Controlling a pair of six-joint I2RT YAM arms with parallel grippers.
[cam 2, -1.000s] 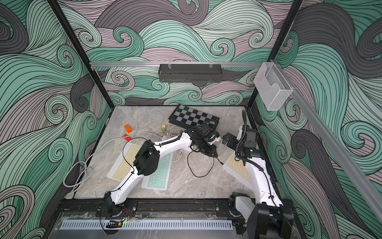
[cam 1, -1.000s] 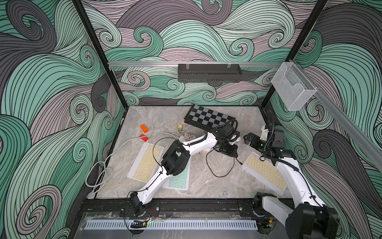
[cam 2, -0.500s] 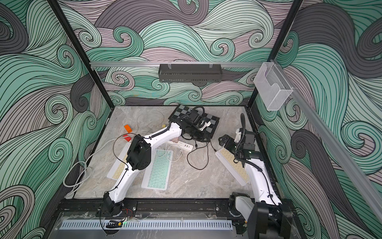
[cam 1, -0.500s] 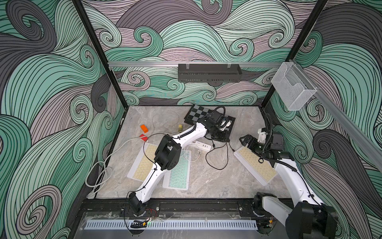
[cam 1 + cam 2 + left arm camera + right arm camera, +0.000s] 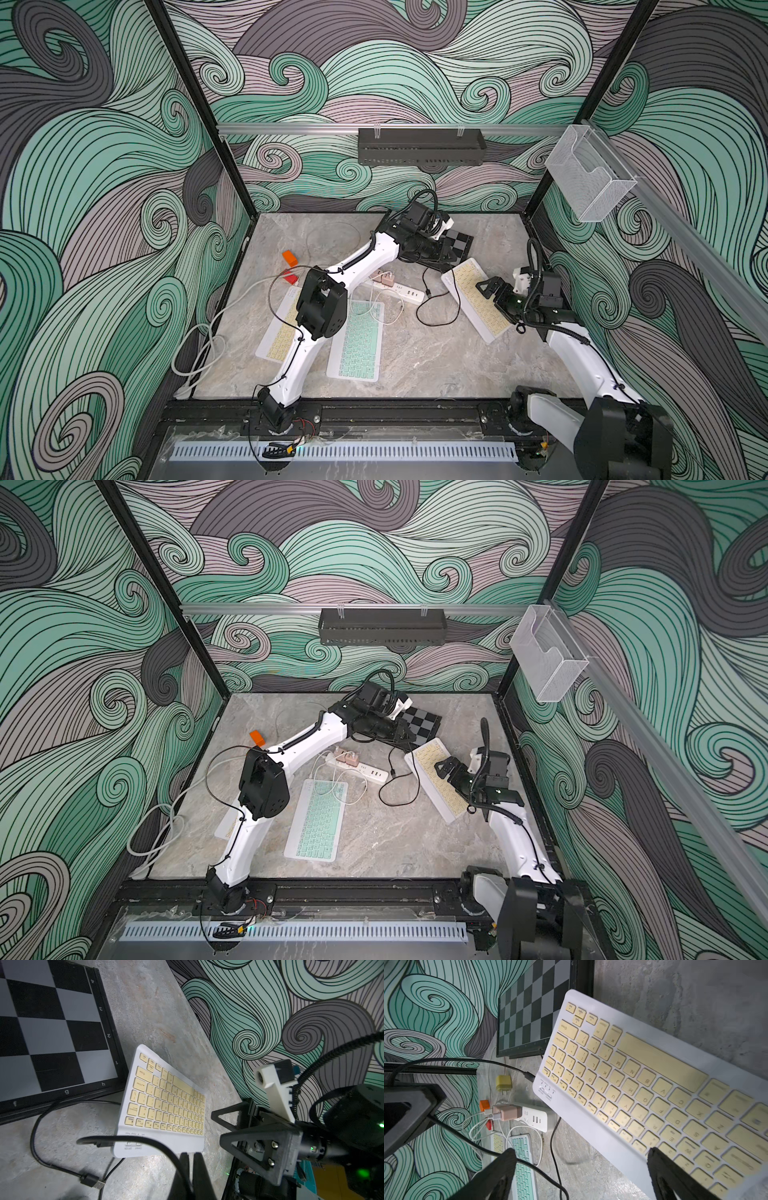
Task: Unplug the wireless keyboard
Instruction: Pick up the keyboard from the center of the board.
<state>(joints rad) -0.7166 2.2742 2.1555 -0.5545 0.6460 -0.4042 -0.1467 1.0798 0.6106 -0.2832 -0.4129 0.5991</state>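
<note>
The yellow keyboard (image 5: 465, 282) lies askew on the right side of the table (image 5: 415, 365), with one far corner at the edge of the chessboard (image 5: 461, 243). The left pincer (image 5: 190, 1156) reaches over the chessboard's near edge and is closed on the black cable (image 5: 145, 1140). The cable's small plug (image 5: 530, 1077) sits right at the keyboard's corner beside the switches. I cannot tell whether it is in the socket or just out of it. The cable's USB end (image 5: 93, 1180) lies loose on the table. The right pincer (image 5: 581, 1167) hovers low over the keyboard, spread wide and holding nothing, with one finger above the keys and the other off the long edge. The power strip (image 5: 399, 289) lies near the table's middle, with two pink chargers (image 5: 508, 1112) plugged into it.
</note>
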